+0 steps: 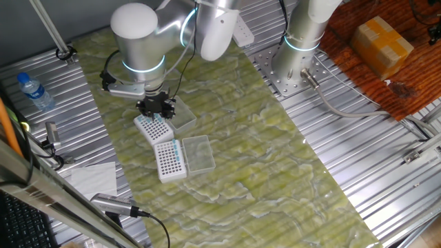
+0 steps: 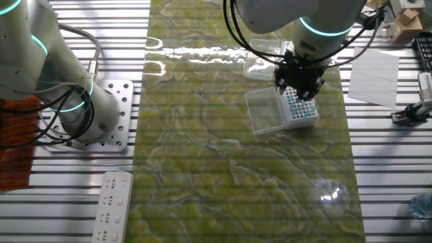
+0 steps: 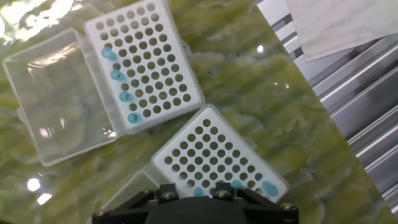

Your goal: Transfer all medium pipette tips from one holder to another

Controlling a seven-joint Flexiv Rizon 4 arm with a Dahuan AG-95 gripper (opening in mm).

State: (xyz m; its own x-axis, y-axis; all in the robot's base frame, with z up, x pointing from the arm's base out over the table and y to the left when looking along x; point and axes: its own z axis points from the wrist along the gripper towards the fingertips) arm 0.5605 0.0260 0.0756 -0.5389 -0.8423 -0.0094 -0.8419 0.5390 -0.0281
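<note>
Two white grid holders lie on the green mat. The far holder carries a column of medium pipette tips along its left edge, and its clear lid lies open beside it. The near holder shows a few blue tips along its bottom row. My gripper hangs low over that bottom row. Only its dark body and finger mounts show; the fingertips are hidden.
A white paper sheet lies on the slatted metal table beside the mat. A second clear lid sits behind the near holder. A water bottle, a power strip and a second arm's base stand further off.
</note>
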